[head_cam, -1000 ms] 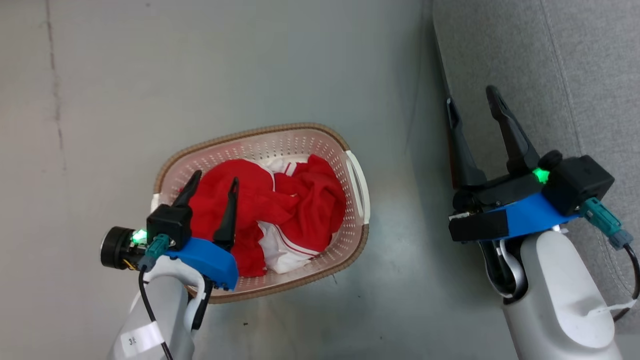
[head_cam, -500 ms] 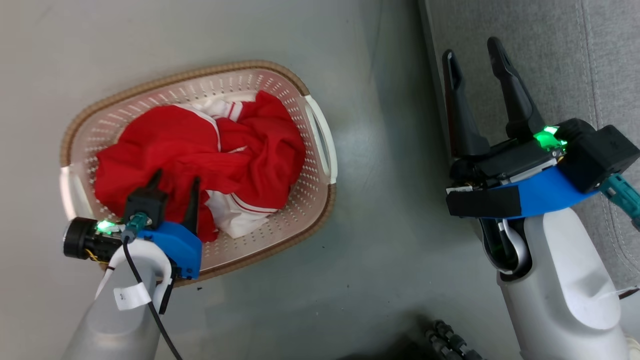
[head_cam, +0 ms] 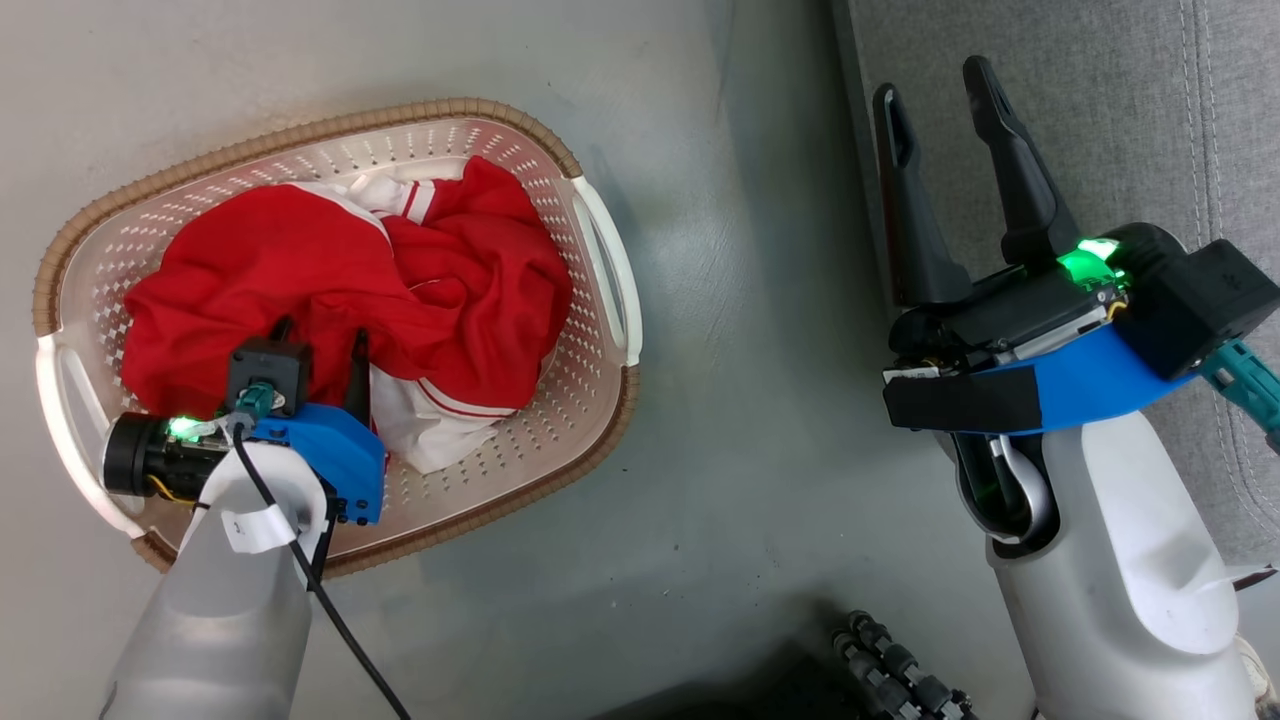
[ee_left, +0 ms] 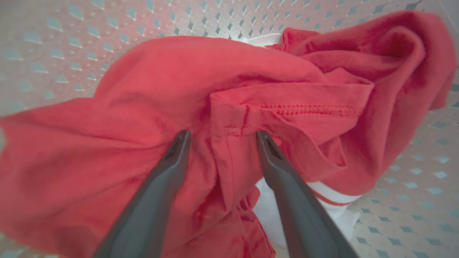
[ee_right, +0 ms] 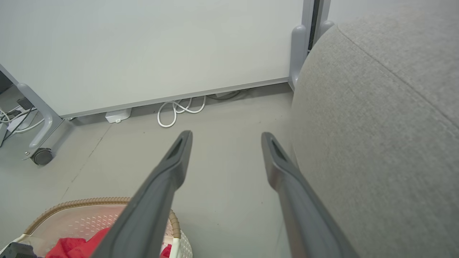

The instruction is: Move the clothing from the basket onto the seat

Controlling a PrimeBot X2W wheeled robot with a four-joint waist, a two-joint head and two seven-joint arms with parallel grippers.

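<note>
- Firstly, our left forearm point(head_cam: 215, 620) wears a small white tag point(head_cam: 245, 528); its mark perhaps starts with a "3", but it is too small for us to be sure.
- Our left gripper point(ee_left: 223, 134) stands spread apart, its tips pressed on the clothing point(ee_left: 172, 79), a red fold between them, not pinched.
- The clothing lies heaped inside the basket point(head_cam: 300, 128).
- Our right gripper point(head_cam: 930, 82) is spread wide and holds nothing, above the rounded edge of the seat point(head_cam: 1100, 100).
- Bare floor point(head_cam: 730, 400) lies between basket and seat.
</note>
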